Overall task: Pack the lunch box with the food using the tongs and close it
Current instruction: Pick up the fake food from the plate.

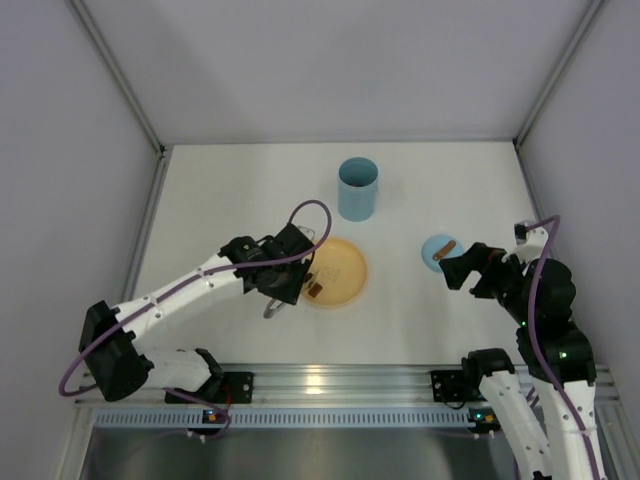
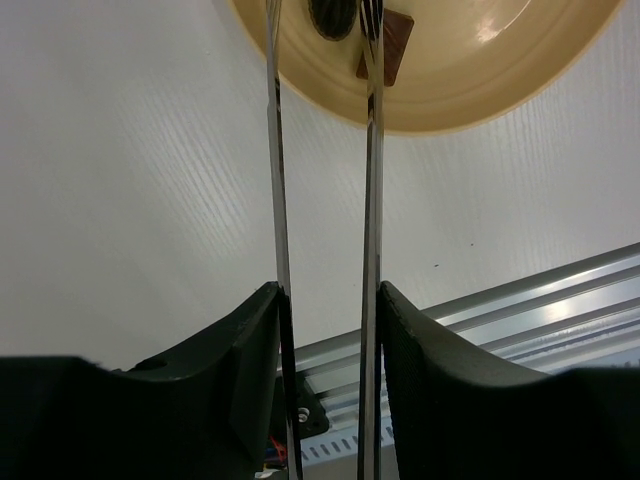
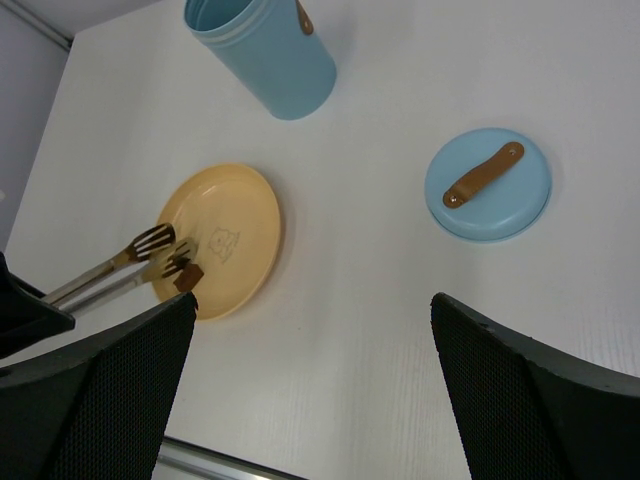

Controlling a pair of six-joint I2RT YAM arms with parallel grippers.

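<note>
Lunch box [image 1: 358, 187]: smooth light-blue cylinder

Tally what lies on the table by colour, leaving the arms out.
Light blue: 2, the lunch box and the lid
Yellow-orange: 1, the plate
Silver: 1, the tongs
Brown: 1, a food piece on the plate
Dark: 1, the other food piece on the plate
Total: 6

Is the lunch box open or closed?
Open: the lunch box stands upright with no cover, and its lid lies apart on the table.
</note>
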